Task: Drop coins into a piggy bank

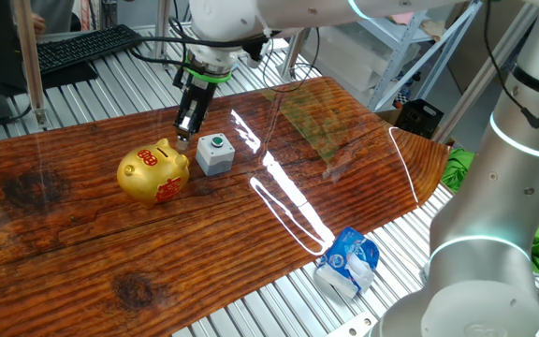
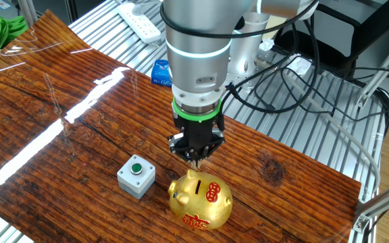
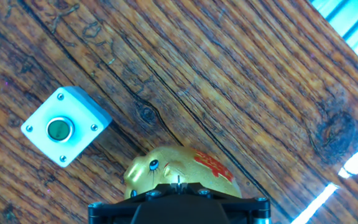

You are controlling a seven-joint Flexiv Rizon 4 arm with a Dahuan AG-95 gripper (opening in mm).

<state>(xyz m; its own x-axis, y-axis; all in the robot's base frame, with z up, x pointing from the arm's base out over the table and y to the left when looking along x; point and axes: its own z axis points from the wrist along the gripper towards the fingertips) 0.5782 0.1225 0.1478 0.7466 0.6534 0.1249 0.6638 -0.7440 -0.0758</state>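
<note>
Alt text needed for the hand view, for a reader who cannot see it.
Looking straight down, the gold piggy bank sits directly beneath the closed end effector at the bottom edge. A grey box with a green button stands apart to the left on the dark wooden table.

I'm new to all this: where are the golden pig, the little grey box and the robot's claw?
piggy bank (image 1: 152, 174), one fixed view, its side.
grey box (image 2: 136, 175), other fixed view, its top.
gripper (image 1: 184, 135), one fixed view, fingertips.

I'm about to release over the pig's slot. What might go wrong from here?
1. The shut gripper hides any coin, so I cannot confirm it lines up with the piggy bank slot.
2. A missed coin could bounce off the rounded back toward the grey button box beside it.
</note>
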